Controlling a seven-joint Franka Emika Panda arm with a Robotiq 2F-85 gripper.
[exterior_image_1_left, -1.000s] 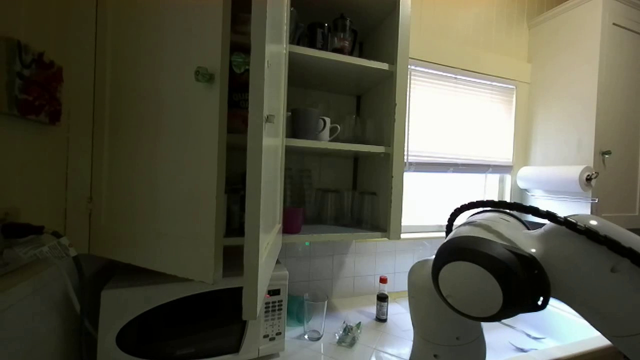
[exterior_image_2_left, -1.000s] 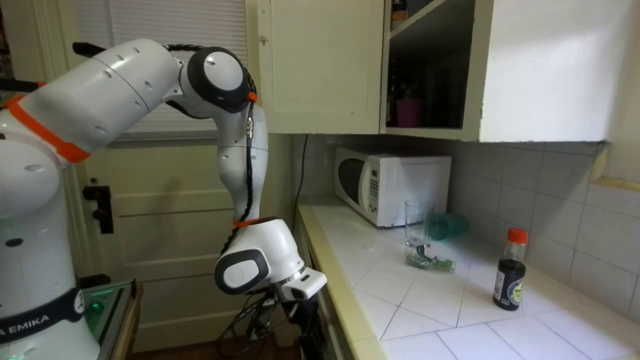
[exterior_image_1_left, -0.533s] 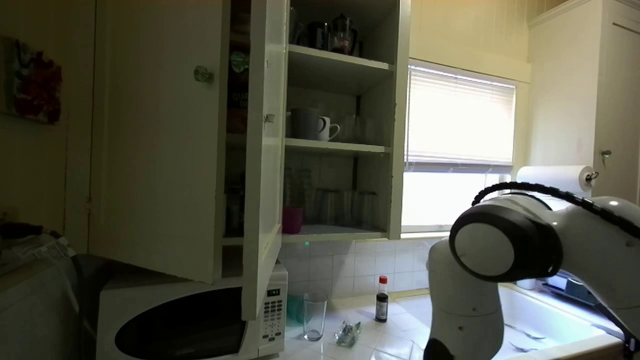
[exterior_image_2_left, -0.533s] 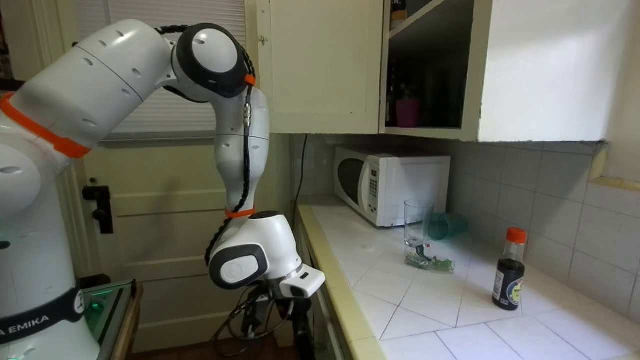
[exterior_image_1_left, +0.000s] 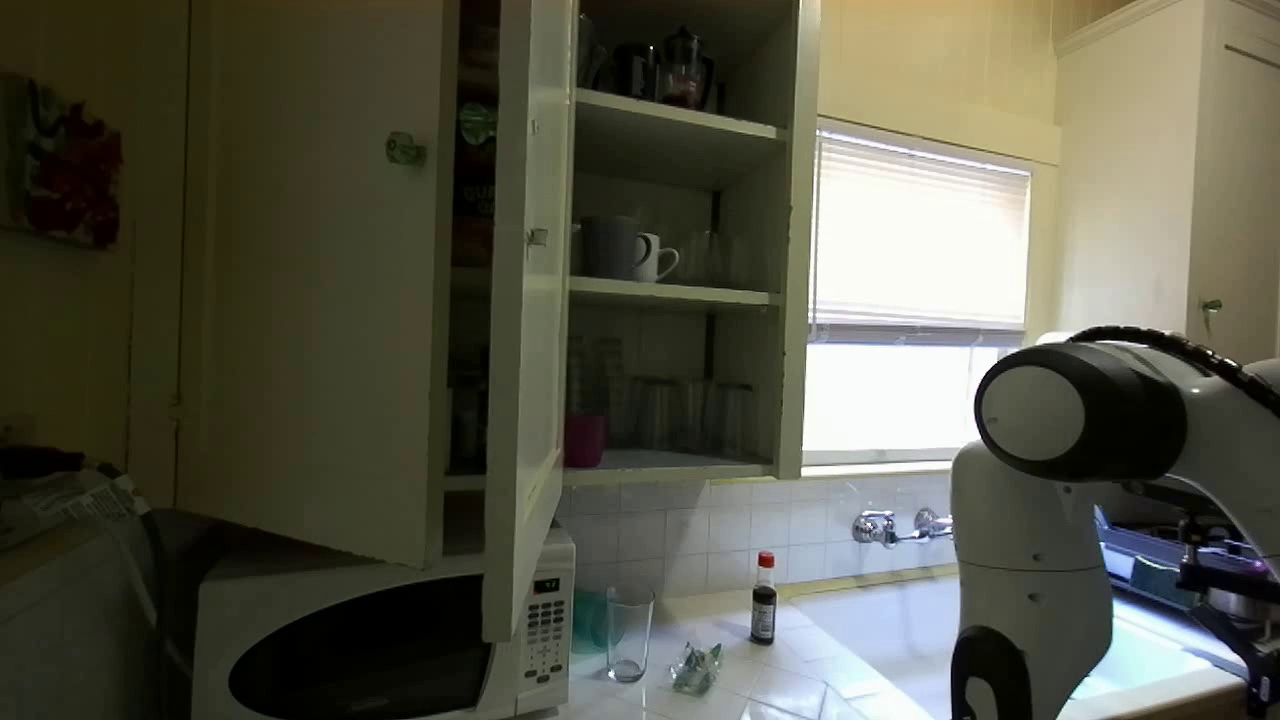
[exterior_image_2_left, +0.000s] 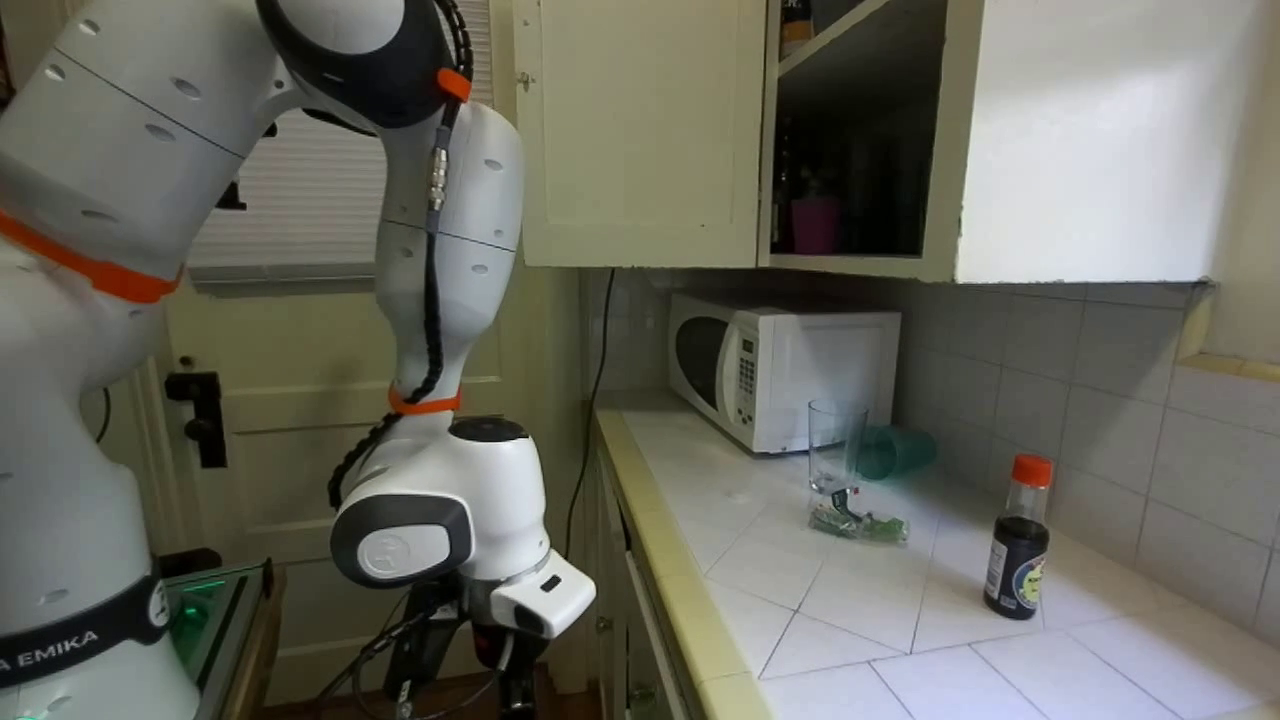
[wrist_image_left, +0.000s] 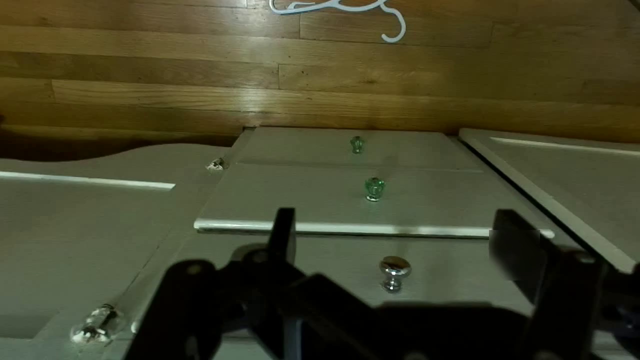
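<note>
Fingers (wrist_image_left: 284, 235) wide apart near drawer (wrist_image_left: 347, 261), bottle (exterior_image_2_left: 1019, 560) holding dark liquid (exterior_image_2_left: 1016, 533), mugs (exterior_image_1_left: 608, 248) in cupboard (exterior_image_1_left: 801, 240)

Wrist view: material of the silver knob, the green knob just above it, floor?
Silver knob: likely polished metal; mirror-like reflections on its top.
Green knob: probably glass, possibly plastic; translucent, glossy glints.
Floor: apparently wood, satin; grain, board seams.
</note>
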